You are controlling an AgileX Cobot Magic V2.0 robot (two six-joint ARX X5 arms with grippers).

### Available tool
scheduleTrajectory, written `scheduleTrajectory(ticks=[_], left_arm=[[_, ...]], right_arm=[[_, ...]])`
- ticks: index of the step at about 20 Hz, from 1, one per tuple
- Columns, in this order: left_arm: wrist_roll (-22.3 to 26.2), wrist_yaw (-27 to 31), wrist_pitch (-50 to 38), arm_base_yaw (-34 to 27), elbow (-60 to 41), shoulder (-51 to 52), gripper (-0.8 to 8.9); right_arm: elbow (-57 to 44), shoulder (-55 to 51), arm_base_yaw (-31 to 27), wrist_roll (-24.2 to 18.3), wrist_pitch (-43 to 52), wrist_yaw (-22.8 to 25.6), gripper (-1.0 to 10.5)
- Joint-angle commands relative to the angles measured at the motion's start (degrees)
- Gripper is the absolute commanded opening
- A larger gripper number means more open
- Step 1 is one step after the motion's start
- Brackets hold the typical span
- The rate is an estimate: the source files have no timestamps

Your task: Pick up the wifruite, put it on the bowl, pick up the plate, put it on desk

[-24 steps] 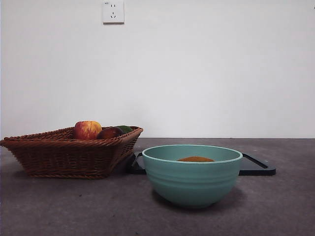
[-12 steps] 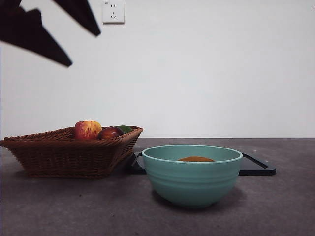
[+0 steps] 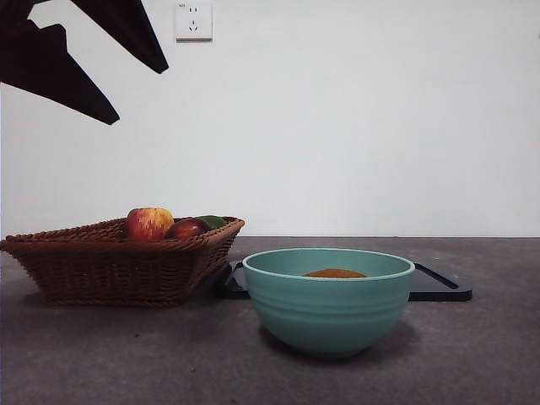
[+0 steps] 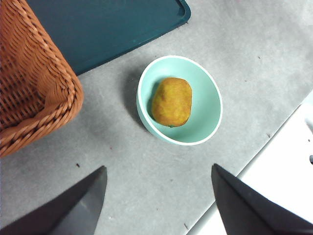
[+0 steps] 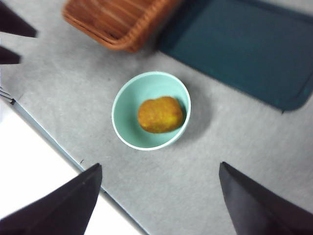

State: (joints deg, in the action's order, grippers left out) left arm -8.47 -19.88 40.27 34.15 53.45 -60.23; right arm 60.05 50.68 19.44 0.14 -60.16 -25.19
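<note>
Since a second ago a claw point(image 3: 126, 80) has entered the front view's upper left corner, jaws spread and holding nothing; half a second ago it was already there and has barely shifted. It is the left claw. Both wrist views look down on the same scene from high up: the left claw point(image 4: 156, 196) and the right claw point(image 5: 159, 196) each hang well above the bench point(image 3: 472, 354), spread and empty. The kiwifruit point(image 4: 171, 102) already lies inside the teal bowl point(image 4: 208, 115). What remains is judged to be the black tray point(image 5: 244, 54), flat on the bench behind the bowl, beside the wicker basket point(image 3: 110, 261). Neither arm looks clearly nearer. No brand or writing is legible.
</note>
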Motion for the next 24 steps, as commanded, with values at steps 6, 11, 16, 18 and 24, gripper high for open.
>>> scheduleTrajectory(ticks=[6, 11, 16, 18, 24], left_arm=[[0.22, -0.39, -1.29, 0.37, 0.59, -0.22, 3.44], [0.28, -0.37, -1.29, 0.37, 0.59, -0.22, 3.44], [0.26, -0.35, -1.25, 0.37, 0.59, -0.22, 3.44], [0.26, -0.35, -1.25, 0.37, 0.59, -0.22, 3.44], [0.24, -0.35, -1.11, 0.37, 0.59, -0.22, 3.44]], right_arm=[[-9.33, 10.78, 6.56, 10.99, 17.11, 5.29, 3.6], [-10.21, 20.59, 11.82, 12.98, 25.09, 12.61, 3.1], [-10.21, 28.11, 15.39, 14.16, 29.97, 18.51, 2.5], [-10.23, 30.14, 16.22, 14.45, 31.63, 19.37, 2.1], [-10.21, 34.77, 16.76, 14.47, 34.27, 19.67, 1.3]])
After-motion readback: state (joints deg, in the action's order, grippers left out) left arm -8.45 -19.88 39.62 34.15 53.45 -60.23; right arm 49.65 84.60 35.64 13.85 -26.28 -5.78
